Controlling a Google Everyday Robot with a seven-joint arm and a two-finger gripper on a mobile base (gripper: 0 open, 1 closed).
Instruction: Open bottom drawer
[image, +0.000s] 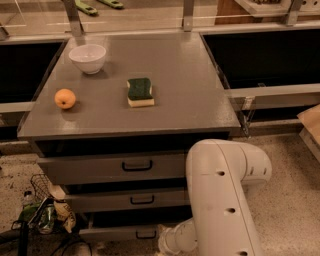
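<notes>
Grey cabinet (190, 85) stood on speckled floor (287, 150); bottom drawer (110, 234), lower centre, looked light and rigid, best pulled by its black loop handle (146, 233); gripper (165, 240) just right of it, grip state untellable.

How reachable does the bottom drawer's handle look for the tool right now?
Probably yes: the tool sits low at the picture's bottom edge, close beside the black handle on the bottom drawer, with nothing visible between them.

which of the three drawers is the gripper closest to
The bottom drawer, the lowest and shallowest front; the gripper sits low beside its small handle, well below the middle drawer and top drawer.
</notes>
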